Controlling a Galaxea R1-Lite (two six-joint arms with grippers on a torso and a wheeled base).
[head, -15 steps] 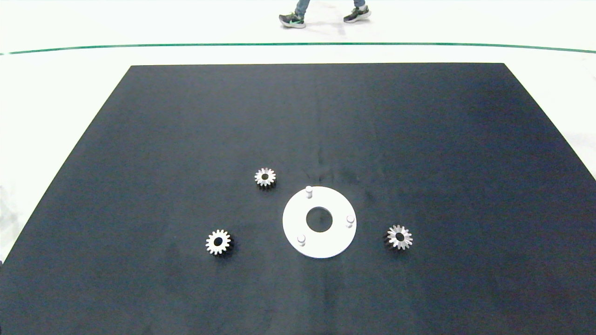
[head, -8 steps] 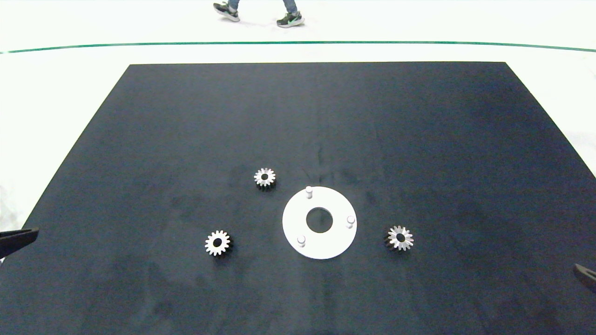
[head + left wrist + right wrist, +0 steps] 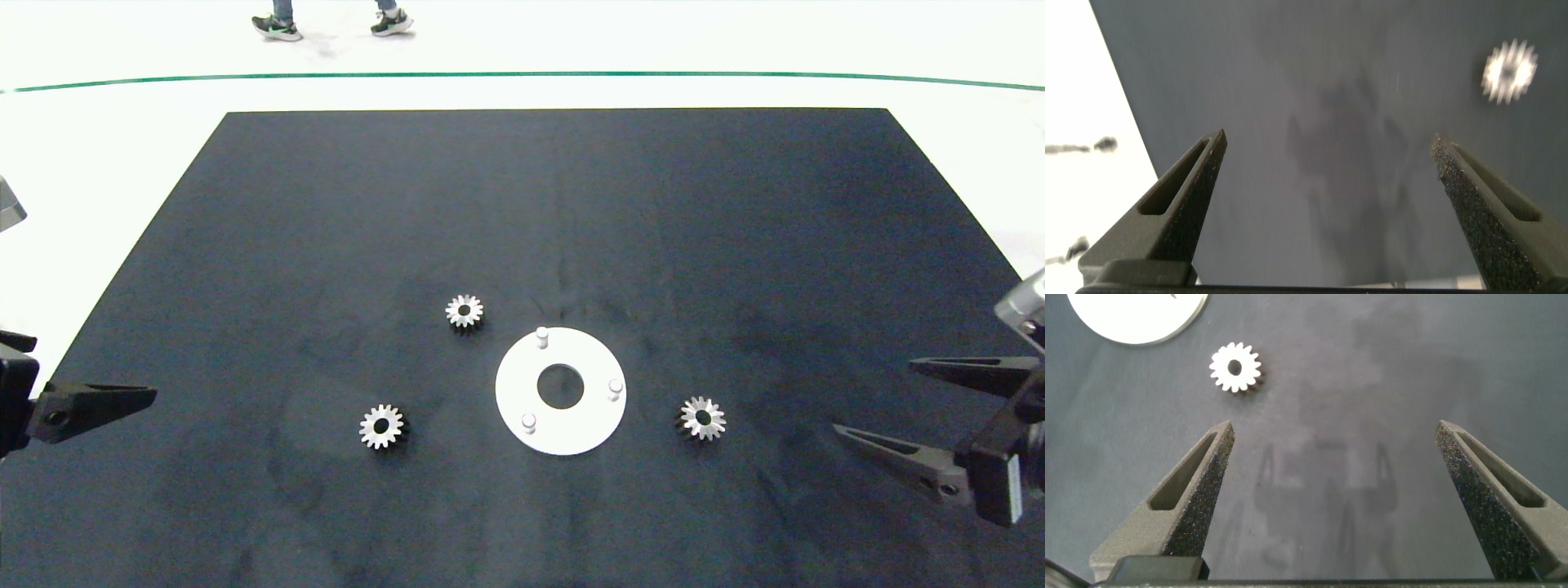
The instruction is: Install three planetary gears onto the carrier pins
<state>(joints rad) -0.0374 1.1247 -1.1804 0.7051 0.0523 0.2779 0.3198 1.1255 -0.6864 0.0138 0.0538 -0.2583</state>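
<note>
The white disc [image 3: 513,390] lies on the black mat, its three carrier pins [image 3: 541,336] standing bare. Three silvery planetary gears lie flat around it: one behind-left [image 3: 464,311], one front-left [image 3: 381,426], one to the right [image 3: 702,417]. My right gripper [image 3: 873,396] hovers open right of that last gear [image 3: 1235,367], with nothing between its fingers. The left gripper [image 3: 1328,139] is open too, at the mat's left edge, well left of the front-left gear [image 3: 1508,71]. Only one of its fingers [image 3: 98,404] shows clearly from above.
The black mat [image 3: 555,204] covers the table, with white floor and a green line [image 3: 522,76] beyond it. A person's shoes [image 3: 277,28] show at the far top left, away from the mat.
Both arms have come in from the picture's edges toward the mat, each with open fingers. The person beyond the table has walked to the left. Gears and disc have not moved.
</note>
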